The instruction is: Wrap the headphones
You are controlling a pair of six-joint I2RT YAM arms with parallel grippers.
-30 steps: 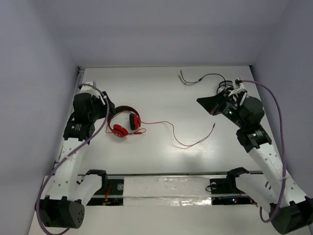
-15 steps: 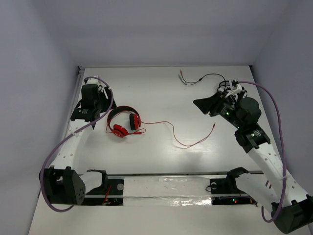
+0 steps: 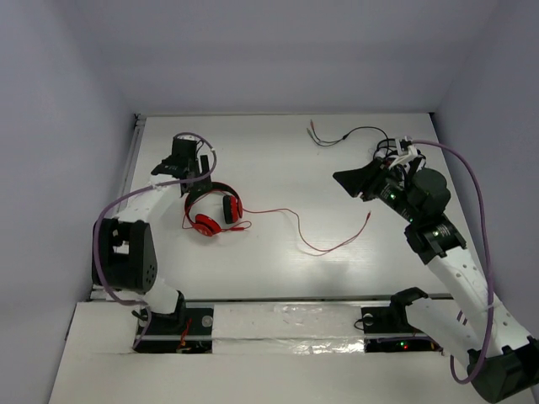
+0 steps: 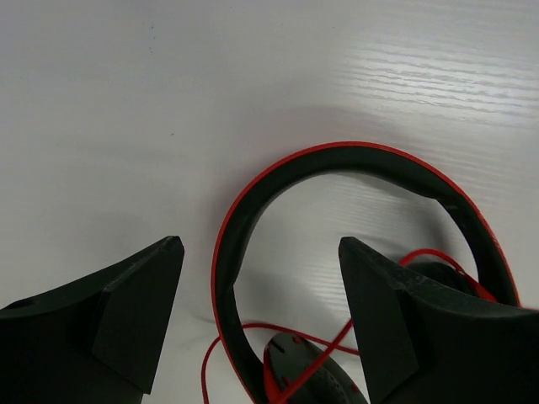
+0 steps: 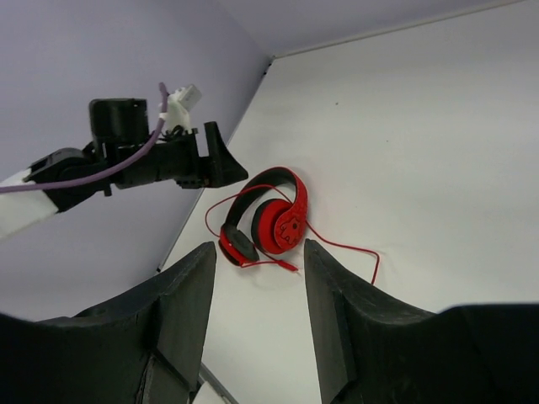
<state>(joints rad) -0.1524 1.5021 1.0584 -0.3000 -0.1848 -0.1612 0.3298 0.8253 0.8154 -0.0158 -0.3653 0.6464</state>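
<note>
We judge this to be the opening step: reaching for the headphones (image 3: 214,204), with no wrapping begun. They lie flat on the surface (image 3: 278,160) at centre left of the overhead view. Their red cable (image 3: 313,246) trails loose toward the right, not coiled at all.

The left end effector (image 3: 195,174) hovers over the headband (image 4: 337,158). Its jaws are spread wide to either side of the band and grip nothing. The right end effector (image 3: 344,178) hangs in the air at the right of the frame, well apart from the headphones. It is also released and empty, and its own camera looks across at them.

The next move likely calls for the left jaws to come down and close on the band to steady it. The right arm then needs to reach the cable's free end (image 3: 369,216), lower right of centre.

We count one pair of red headphones with two ear cups (image 5: 278,224), one red cable, two end effectors, and one thin black cable (image 3: 362,131) at the upper right.
</note>
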